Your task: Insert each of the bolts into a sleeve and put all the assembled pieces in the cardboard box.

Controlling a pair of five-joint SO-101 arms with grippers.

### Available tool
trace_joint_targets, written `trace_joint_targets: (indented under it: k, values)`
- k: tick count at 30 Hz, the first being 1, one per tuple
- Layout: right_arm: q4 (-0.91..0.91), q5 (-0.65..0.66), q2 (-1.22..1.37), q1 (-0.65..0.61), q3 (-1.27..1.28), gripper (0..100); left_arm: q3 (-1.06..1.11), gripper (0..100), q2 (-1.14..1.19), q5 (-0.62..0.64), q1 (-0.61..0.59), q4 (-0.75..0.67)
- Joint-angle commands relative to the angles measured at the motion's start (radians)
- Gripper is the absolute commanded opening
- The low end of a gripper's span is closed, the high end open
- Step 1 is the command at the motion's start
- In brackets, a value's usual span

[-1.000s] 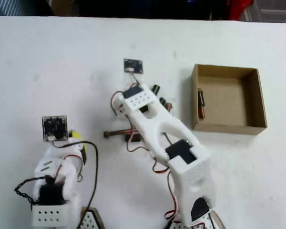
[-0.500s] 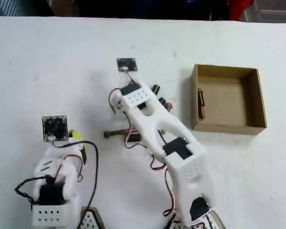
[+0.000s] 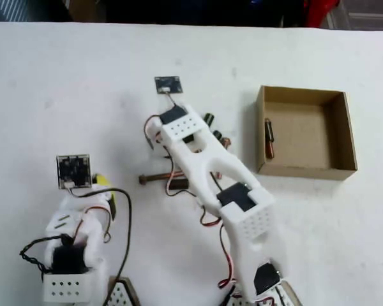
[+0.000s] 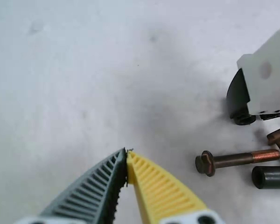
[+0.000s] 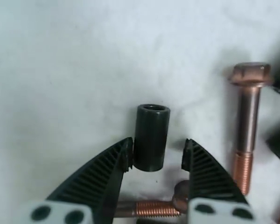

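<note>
Under both of your arms lies the white table. Your right arm, the white one stretched out over the loose parts, is the biggest thing on it. Your left arm sits folded back, well apart from those parts.

Off to the outer side of your right arm stands the square brown cardboard box. One assembled piece, a copper bolt in a dark sleeve, lies inside it against the wall nearest that arm.

Your right gripper is spread apart and straddles a short black cylindrical sleeve. The sleeve lies on the table between the two fingertips, its open end pointing away from the gripper. One black ribbed finger is right at the sleeve's side, and the other has a gap to it. Nothing is clamped.

Just outside that gripper lies a copper flanged bolt, head pointing away. A second copper bolt lies crosswise beneath the gripper, behind the sleeve.

Your left gripper has its grey and yellow fingers pressed together at the tips, with nothing between them. Ahead of it and to one side lies a third copper bolt, beside another black sleeve.
</note>
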Motion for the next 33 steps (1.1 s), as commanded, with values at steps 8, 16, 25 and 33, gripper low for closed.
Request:
trace_joint_targets:
  k: [8,16,25,33]
  values:
    - [-0.013,0.017,-0.015,0.002,-0.081,14.5,-0.002,2,-0.007,-0.008,-0.001,0.005]
    - [-0.01,0.018,-0.013,-0.002,-0.08,14.5,-0.002,2,-0.007,-0.008,-0.001,0.005]
    - [-0.007,0.018,-0.008,0.004,-0.072,14.5,-0.002,2,-0.007,-0.008,-0.001,0.018]
    - [-0.001,0.018,0.054,0.004,-0.081,14.4,-0.002,2,-0.007,-0.008,-0.001,0.018]
